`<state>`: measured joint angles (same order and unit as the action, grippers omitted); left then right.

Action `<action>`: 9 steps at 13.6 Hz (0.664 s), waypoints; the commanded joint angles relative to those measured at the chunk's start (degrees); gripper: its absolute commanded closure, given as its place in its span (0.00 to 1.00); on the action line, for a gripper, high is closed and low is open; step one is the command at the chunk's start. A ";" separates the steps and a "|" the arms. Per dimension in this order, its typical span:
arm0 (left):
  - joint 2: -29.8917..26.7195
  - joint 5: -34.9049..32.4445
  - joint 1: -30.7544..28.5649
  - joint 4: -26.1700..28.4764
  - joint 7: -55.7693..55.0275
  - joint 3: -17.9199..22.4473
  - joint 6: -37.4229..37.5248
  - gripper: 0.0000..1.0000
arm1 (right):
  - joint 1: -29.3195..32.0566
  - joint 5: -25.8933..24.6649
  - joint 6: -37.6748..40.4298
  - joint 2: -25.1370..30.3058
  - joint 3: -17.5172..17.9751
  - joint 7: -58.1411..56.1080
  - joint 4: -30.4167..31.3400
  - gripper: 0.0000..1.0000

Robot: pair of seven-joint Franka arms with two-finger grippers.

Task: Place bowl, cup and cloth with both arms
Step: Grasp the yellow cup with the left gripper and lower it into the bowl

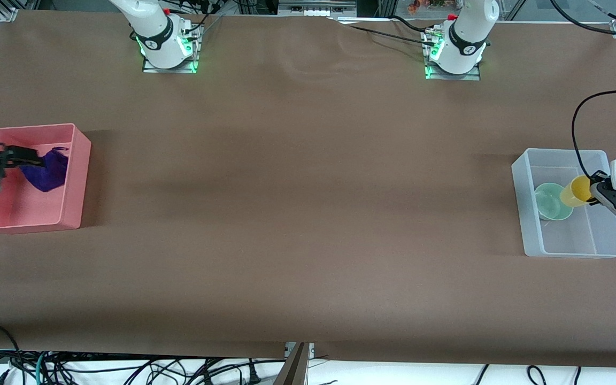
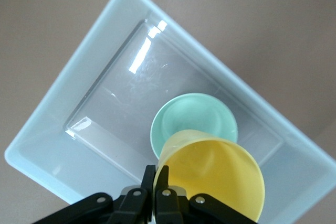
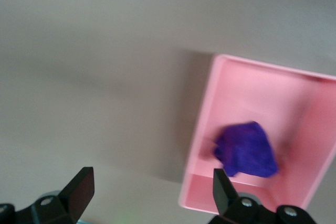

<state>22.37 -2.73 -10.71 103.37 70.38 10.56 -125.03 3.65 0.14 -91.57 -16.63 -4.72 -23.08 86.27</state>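
Note:
The purple cloth (image 1: 47, 170) lies crumpled in a pink bin (image 1: 70, 208) at the right arm's end of the table; it also shows in the right wrist view (image 3: 247, 149). My right gripper (image 1: 24, 156) hangs above that bin beside the cloth, open and empty (image 3: 149, 187). The mint-green bowl (image 1: 551, 202) sits in a clear plastic bin (image 1: 570, 248) at the left arm's end. My left gripper (image 1: 594, 195) is shut on the rim of the yellow cup (image 1: 577, 191) and holds it tilted over the bowl (image 2: 194, 116). The left wrist view shows the cup (image 2: 220, 177) pinched between the jaws (image 2: 156, 177).
The clear bin (image 2: 31, 150) holds only the bowl. The pink bin (image 3: 252, 87) holds only the cloth. Brown table covering stretches between the two bins. Both arm bases stand along the edge farthest from the front camera.

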 commanded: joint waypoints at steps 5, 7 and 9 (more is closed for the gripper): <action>2.95 0.17 1.04 3.24 -0.76 -0.01 -4.87 0.01 | 0.92 -0.23 -0.09 4.67 7.62 9.10 -6.55 0.00; -0.90 0.70 1.22 2.89 -2.96 -0.10 -4.26 0.00 | 0.92 -1.27 -2.20 6.77 7.53 9.10 -6.38 0.00; -6.95 5.42 1.48 2.89 -8.91 -0.27 -1.03 0.00 | 0.57 -6.70 -2.04 7.84 7.62 9.01 -6.03 0.00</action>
<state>22.76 -0.68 -9.70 105.01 65.84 10.34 -129.83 4.16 -2.62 -93.68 -10.56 2.46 -14.06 79.40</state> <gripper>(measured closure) 0.493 0.000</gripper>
